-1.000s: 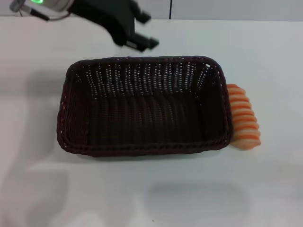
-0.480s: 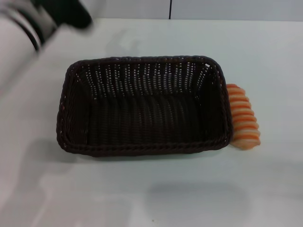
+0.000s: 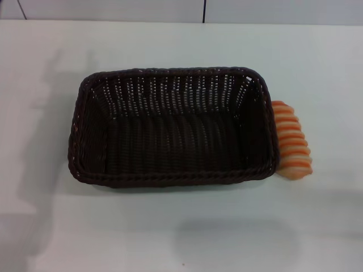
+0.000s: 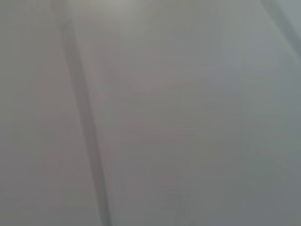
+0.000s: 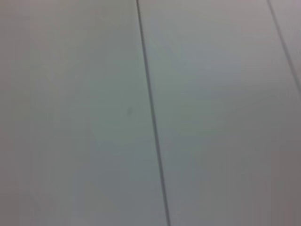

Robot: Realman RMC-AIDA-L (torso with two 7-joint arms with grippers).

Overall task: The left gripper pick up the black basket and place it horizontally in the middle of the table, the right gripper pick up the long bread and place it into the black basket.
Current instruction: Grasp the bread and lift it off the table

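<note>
Looking down from the head camera, I see the black basket [image 3: 170, 127] lying lengthwise across the middle of the worktop [image 3: 317, 62], open side up and empty, so I judge the basket half of the job done. The long bread [image 3: 292, 148] lies on the worktop just outside the basket's right end wall, its inner edge hidden behind the rim, so I cannot tell if they touch. The left gripper is released. The right gripper does not appear in any view; both wrist cameras show only blank pale surface with a dark seam, so whether the right gripper is released or clenched I cannot say. For the bread pickup, that close basket wall is what I expect to crowd the right gripper's approach.
</note>
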